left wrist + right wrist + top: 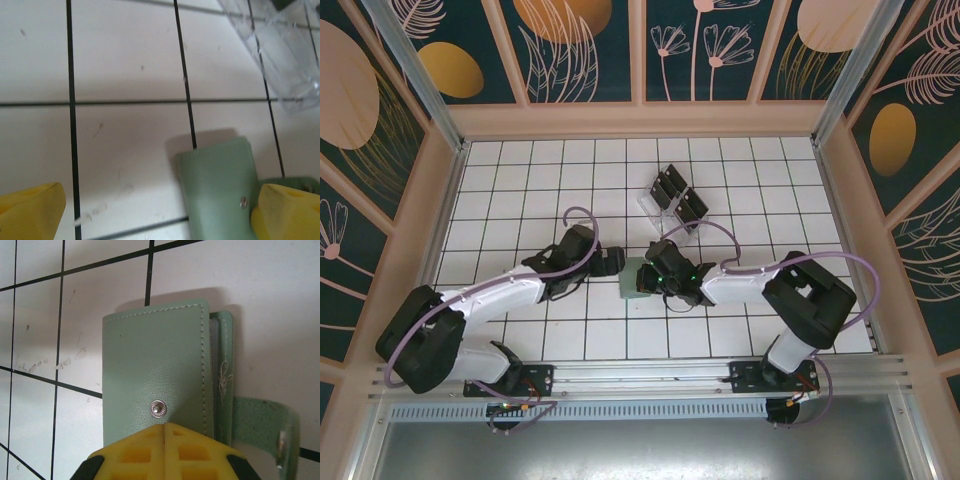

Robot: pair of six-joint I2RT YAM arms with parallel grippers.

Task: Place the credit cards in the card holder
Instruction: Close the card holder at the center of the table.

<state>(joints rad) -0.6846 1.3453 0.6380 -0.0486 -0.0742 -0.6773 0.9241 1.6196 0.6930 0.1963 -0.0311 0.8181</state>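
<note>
The grey-green card holder [634, 280] lies closed and flat on the tiled floor between the two arms. My right gripper [165, 426] is shut, nothing between its yellow tips, which rest over the card holder [155, 370] just below its metal snap. The strap [262, 422] lies loose to the right. My left gripper [160, 215] is open, its right finger [287, 210] at the holder's [220, 185] edge and its left finger [32, 210] over bare tile. The black credit cards [676, 192] stand in a clear rack further back.
The clear plastic rack [670, 205] stands a tile or two behind the holder, and its corner [282, 55] shows in the left wrist view. White tiled floor stretches left and right of the arms. Patterned walls close in the workspace.
</note>
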